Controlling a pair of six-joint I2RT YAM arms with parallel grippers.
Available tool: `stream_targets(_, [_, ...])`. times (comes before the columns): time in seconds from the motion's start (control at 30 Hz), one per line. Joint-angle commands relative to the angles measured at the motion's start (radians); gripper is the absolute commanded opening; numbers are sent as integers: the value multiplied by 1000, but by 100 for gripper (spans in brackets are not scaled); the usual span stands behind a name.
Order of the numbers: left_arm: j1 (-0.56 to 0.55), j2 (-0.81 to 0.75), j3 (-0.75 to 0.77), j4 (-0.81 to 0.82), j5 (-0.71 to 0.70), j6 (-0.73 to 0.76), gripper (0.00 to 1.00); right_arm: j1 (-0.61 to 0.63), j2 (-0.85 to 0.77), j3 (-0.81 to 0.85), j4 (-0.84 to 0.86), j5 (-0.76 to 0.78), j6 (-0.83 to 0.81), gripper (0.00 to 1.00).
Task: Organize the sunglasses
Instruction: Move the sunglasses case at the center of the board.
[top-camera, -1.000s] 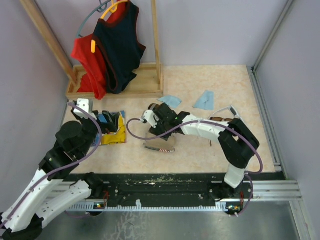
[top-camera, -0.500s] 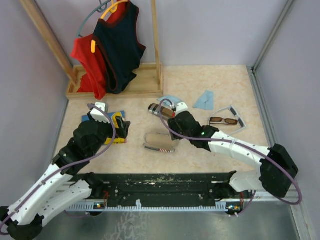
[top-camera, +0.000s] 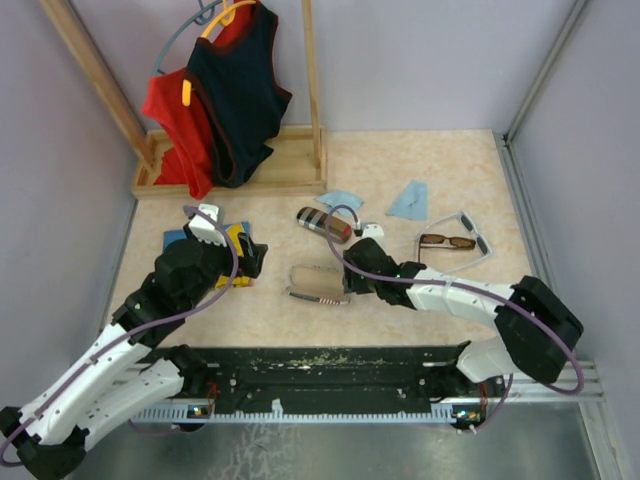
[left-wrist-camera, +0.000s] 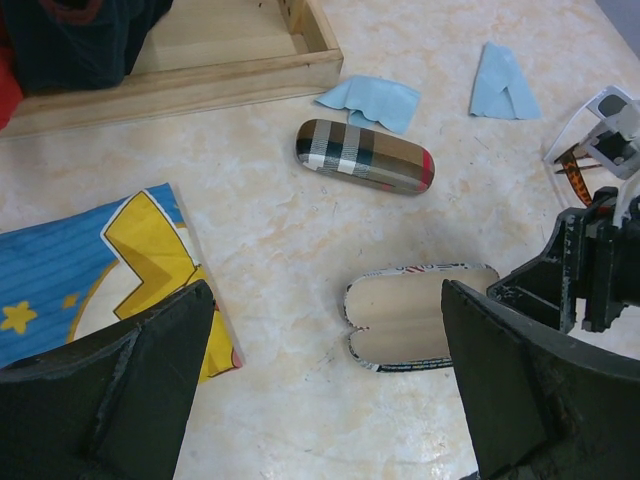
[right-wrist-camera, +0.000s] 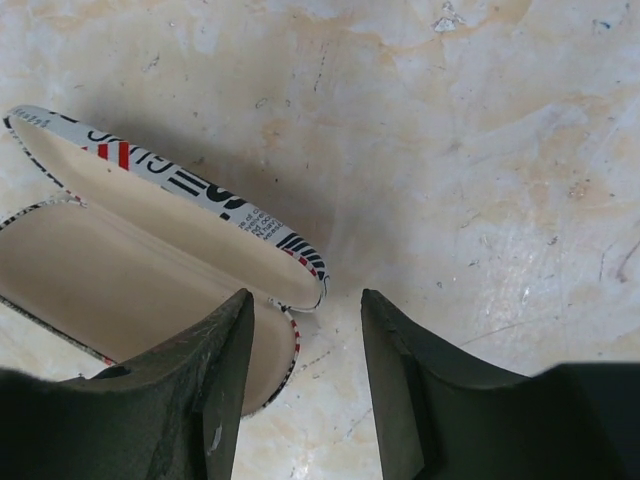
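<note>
The brown sunglasses (top-camera: 447, 241) lie at the right of the table, with the white-grey sunglasses (top-camera: 481, 240) beside them. Both show at the right edge of the left wrist view (left-wrist-camera: 590, 150). An open flag-print case (top-camera: 318, 285) lies mid-table, its beige inside up (left-wrist-camera: 420, 318) (right-wrist-camera: 150, 270). A shut plaid case (top-camera: 323, 222) (left-wrist-camera: 365, 157) lies behind it. My right gripper (top-camera: 347, 273) (right-wrist-camera: 305, 380) is open and empty, low over the open case's right end. My left gripper (top-camera: 255, 258) (left-wrist-camera: 320, 400) is open and empty, left of the open case.
Two light-blue cloths (top-camera: 340, 200) (top-camera: 408, 201) lie behind the cases. A blue and yellow printed cloth (top-camera: 225, 245) (left-wrist-camera: 100, 260) lies under my left arm. A wooden rack (top-camera: 230, 170) with a red top and a dark top stands at the back left. Walls close in on both sides.
My right gripper has drawn back from the plaid case, uncovering it, and moved to the open case's right end. My left arm has moved a little to the right.
</note>
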Motion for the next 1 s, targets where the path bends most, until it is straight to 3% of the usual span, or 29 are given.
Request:
stream_targets(0.0, [5,-9,-11,34,13,-10,100,-7,57,43,59,14,27,46])
stream_targets(0.23, [5,-22,-16,31,5,-15,100,-7,96,54,29,48,27,36])
stream_targets(0.77, [5,-26,-17,38,5,-19,100,-6,104,48,119,83,-18,1])
stream_targets(0.97, [5,-29,-22,49,2,-29,100,-21,105,46,162,111,-60,0])
